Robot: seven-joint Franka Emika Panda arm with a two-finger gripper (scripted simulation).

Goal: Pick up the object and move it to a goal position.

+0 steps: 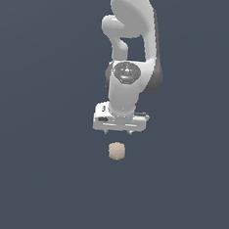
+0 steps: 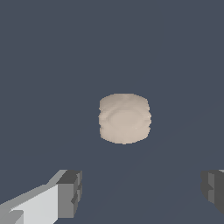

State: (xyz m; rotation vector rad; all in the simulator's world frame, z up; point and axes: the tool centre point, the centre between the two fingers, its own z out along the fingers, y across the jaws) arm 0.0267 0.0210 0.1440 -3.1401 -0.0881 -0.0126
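Note:
The object (image 1: 116,151) is a small beige-tan rounded lump lying on the dark grey floor. In the wrist view it (image 2: 124,118) sits near the middle of the picture, apart from both fingers. My gripper (image 1: 119,132) hangs just above the object, pointing down, a little behind it in the exterior view. It is open and empty: in the wrist view the gripper (image 2: 142,192) shows two dark fingertips (image 2: 70,192) set wide apart, wider than the object. Nothing touches the object.
The white arm (image 1: 129,49) rises from the gripper toward the top of the exterior view. The floor (image 1: 32,178) is a plain dark grey surface with no other things on it.

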